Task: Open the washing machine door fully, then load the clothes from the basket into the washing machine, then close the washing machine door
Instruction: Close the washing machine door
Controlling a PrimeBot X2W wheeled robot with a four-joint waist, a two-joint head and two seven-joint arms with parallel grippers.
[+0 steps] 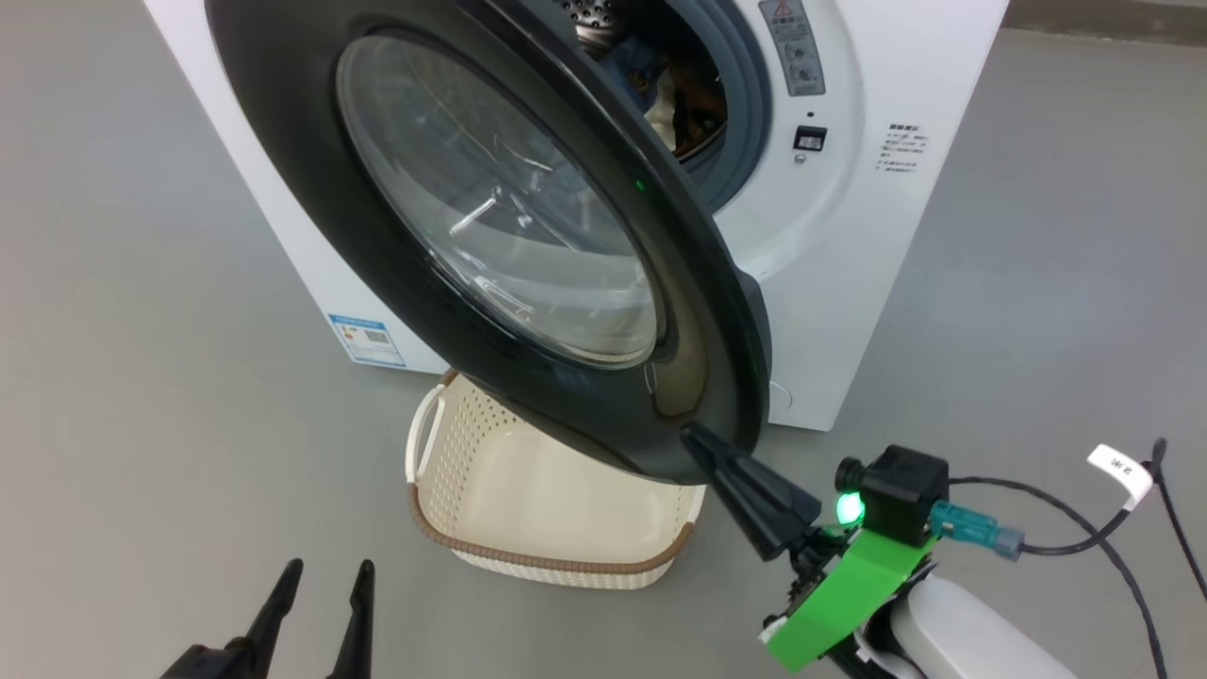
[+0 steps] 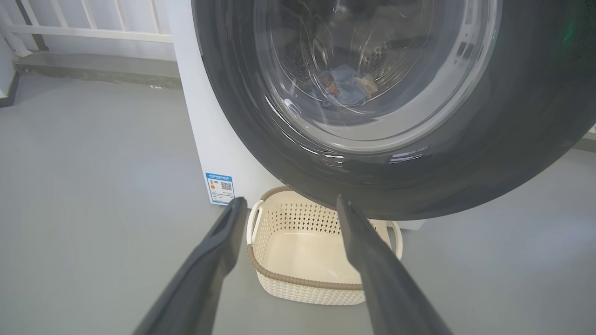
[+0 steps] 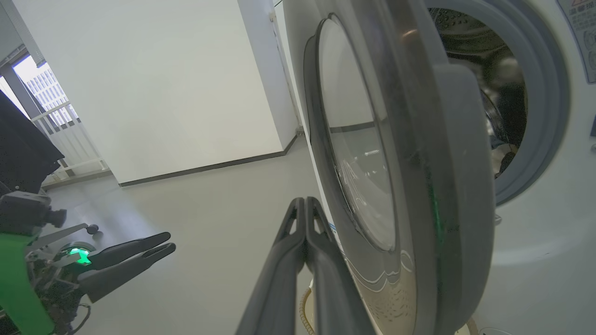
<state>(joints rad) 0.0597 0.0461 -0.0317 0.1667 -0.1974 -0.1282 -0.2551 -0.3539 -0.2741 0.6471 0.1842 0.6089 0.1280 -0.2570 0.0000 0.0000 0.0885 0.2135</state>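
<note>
Door check: big round black-rimmed glass washing machine door [image 1: 490, 198] hangs half open, its free lower edge right at the tip of the pressed-together right gripper [image 1: 700, 441], outer side. Blue printed clothes [image 1: 669, 94] sit inside the white front-loading washing machine [image 1: 849, 283]; left gripper [image 1: 327, 569] is spread, farther off.

One washing machine [image 1: 877, 283] is counted, with one washing machine door [image 1: 490, 198]. One basket [image 1: 566, 561] is seen, with two handles [image 2: 253, 222]. Two grippers are counted: left gripper [image 1: 330, 564], right gripper [image 1: 693, 438]. The clothes [image 1: 660, 90] cannot be counted apart.
</note>
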